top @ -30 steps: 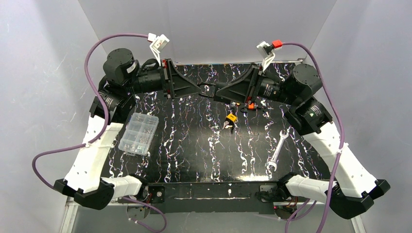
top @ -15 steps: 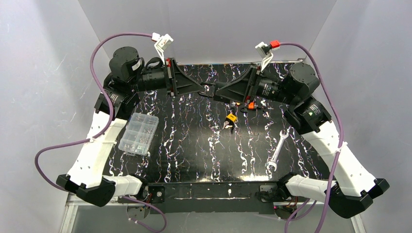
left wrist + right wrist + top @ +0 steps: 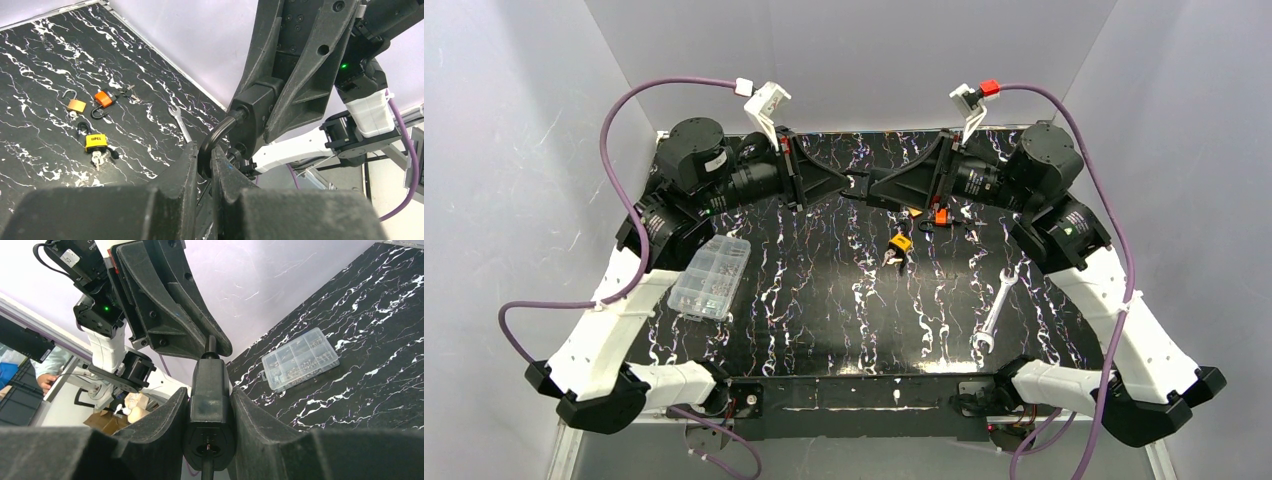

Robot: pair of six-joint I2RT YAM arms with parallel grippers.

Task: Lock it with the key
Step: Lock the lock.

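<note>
A black padlock point(image 3: 861, 187) hangs in the air between both arms, above the far middle of the table. My left gripper point(image 3: 848, 185) is shut on its curved shackle point(image 3: 220, 134), which shows between my fingers point(image 3: 186, 167) in the left wrist view. My right gripper point(image 3: 873, 190) is shut on the padlock's body point(image 3: 210, 390), with its keyhole end facing the right wrist camera. A thin dark stem, seemingly a key point(image 3: 207, 469), sticks out of the keyhole. In the left wrist view the body point(image 3: 255, 112) sits between the right gripper's jaws.
On the black marbled table point(image 3: 824, 310) lie a yellow padlock with keys point(image 3: 900, 243), an orange padlock point(image 3: 940, 216), a brass padlock point(image 3: 914, 212) and a wrench point(image 3: 992, 311) at the right. A clear plastic parts box point(image 3: 710, 275) lies at the left.
My left arm has swung its elbow and wrist towards the right and turned at the wrist, still holding the shackle. The right arm has shifted slightly. The padlock stays in about the same place.
</note>
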